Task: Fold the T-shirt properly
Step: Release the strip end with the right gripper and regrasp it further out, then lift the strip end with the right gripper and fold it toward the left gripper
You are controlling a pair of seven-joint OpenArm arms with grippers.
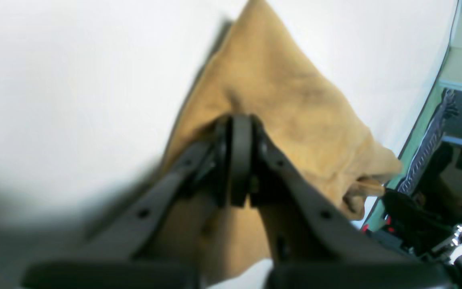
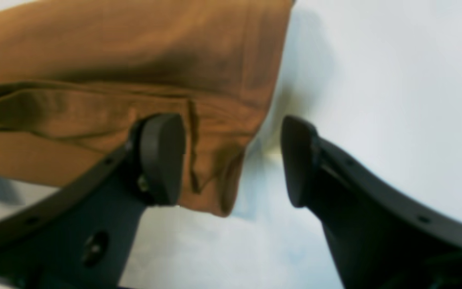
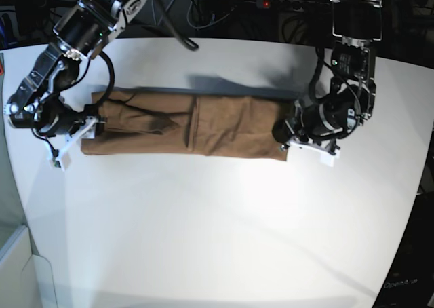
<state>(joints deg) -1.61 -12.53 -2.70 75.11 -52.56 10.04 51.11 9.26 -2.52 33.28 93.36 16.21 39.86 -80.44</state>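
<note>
While the plain tan-brown cotton T-shirt lies as one long narrow band across the white surface, each arm works an end of it. At one end the left hand is clamped tight on bunched cloth, probably to carry that end over. At the other, the right hand is spread wide astride a corner, pinching nothing. One shirt, two hands, nothing else on the surface.

Looking like a robotics lab: sitting on a white table, cable clutter running behind, no household furnishings.
</note>
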